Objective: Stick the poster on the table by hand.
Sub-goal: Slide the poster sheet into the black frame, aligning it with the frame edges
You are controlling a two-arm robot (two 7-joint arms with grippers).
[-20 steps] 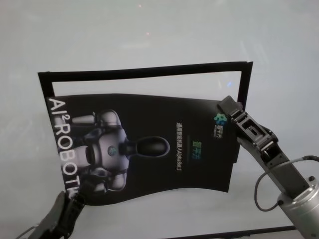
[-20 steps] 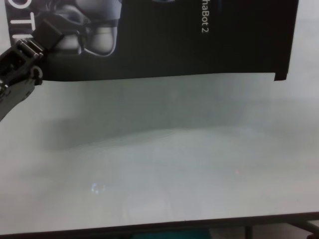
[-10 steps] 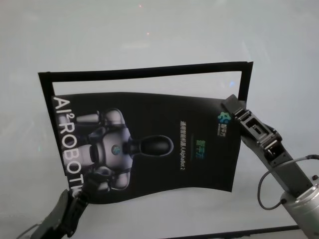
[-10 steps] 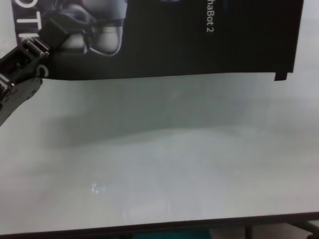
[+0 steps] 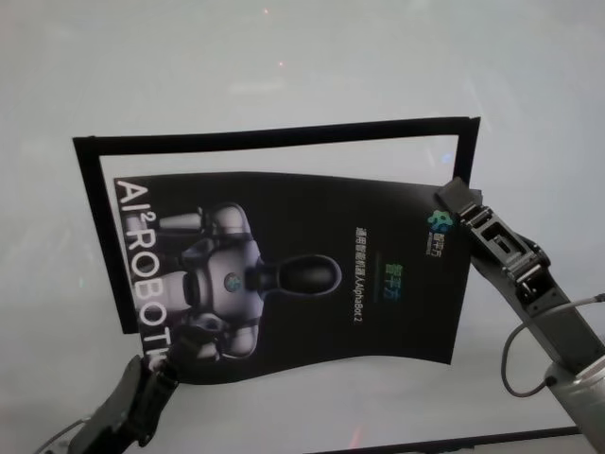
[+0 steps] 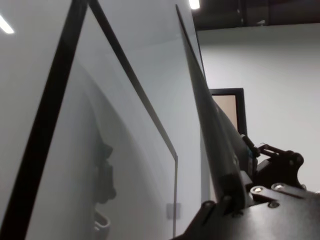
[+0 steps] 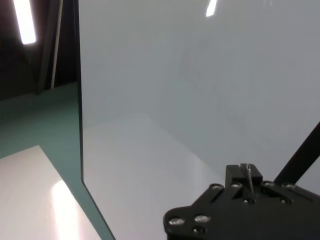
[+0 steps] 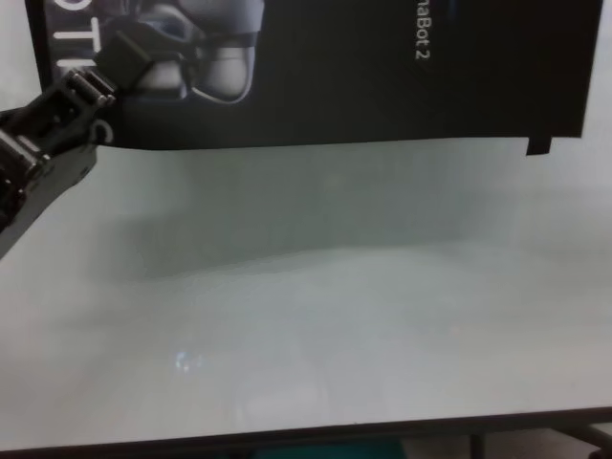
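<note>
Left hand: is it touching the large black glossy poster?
Touching. Left wrist view shows the poster's edge clamped in the left hand; chest view agrees.

Left hand (image 8: 120,59) gripping poster (image 8: 382,76) corner

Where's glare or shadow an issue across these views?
Head view: small light specks on the table, poster readable. Chest view: the poster's soft shadow across the table. Left wrist view: poster edge-on, ceiling light above. Right wrist view: lamp reflections on the table.
</note>
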